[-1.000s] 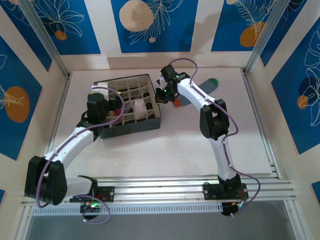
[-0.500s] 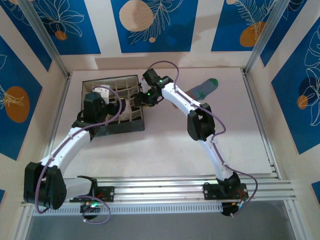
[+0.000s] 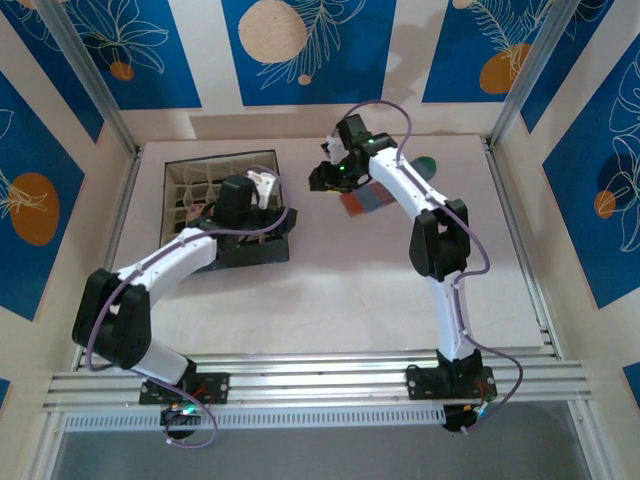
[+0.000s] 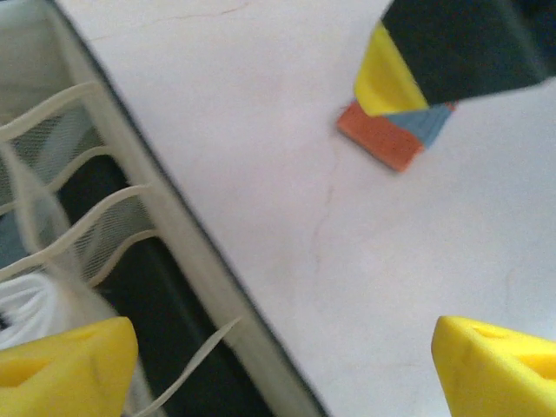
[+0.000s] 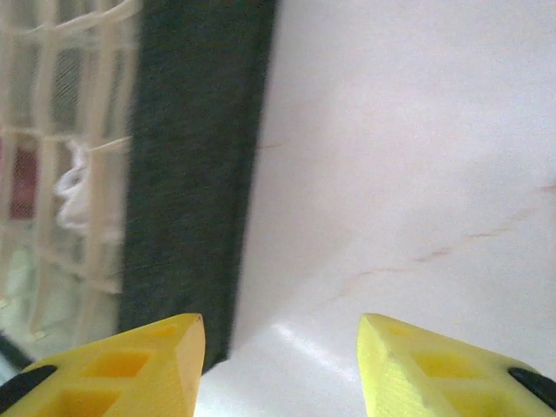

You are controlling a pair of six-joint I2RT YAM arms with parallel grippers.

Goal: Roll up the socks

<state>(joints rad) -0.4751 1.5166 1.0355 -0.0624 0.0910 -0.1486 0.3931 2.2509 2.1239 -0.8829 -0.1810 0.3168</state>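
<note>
The grey-blue sock (image 3: 372,197) lies flat and unrolled on the tabletop (image 3: 350,290), right of the divided box (image 3: 250,250). Its orange cuff (image 4: 382,139) points toward the box and its green toe (image 3: 428,163) lies at the far end. A white sock (image 4: 30,304) sits bundled in one mesh compartment of the box. Something reddish shows in another cell, too blurred to name.

The right tool (image 3: 322,180) hangs between the box and the cuff, its yellow fingers apart with nothing between them in its own wrist view. From the left wrist view one of its fingers overlaps the cuff's edge, and I cannot tell whether it touches the fabric. The left tool (image 4: 287,360) is spread wide and empty, high over the box's right part.

Risks from here, as I judge them:

- **Thin pinch:** a grip on only the cuff's top layer would let the sock unfold as it is lifted.
- **Sliding:** the tabletop looks smooth, so a roll begun without the toe end pinned would likely skid the sock along rather than turn it.
- **Snagging the box:** the left tool is above the wall and the mesh dividers, so a careless low sweep toward the sock could catch the rim and drag the box.
- **Collision:** both tools work near the same short cuff and could knock each other.
</note>
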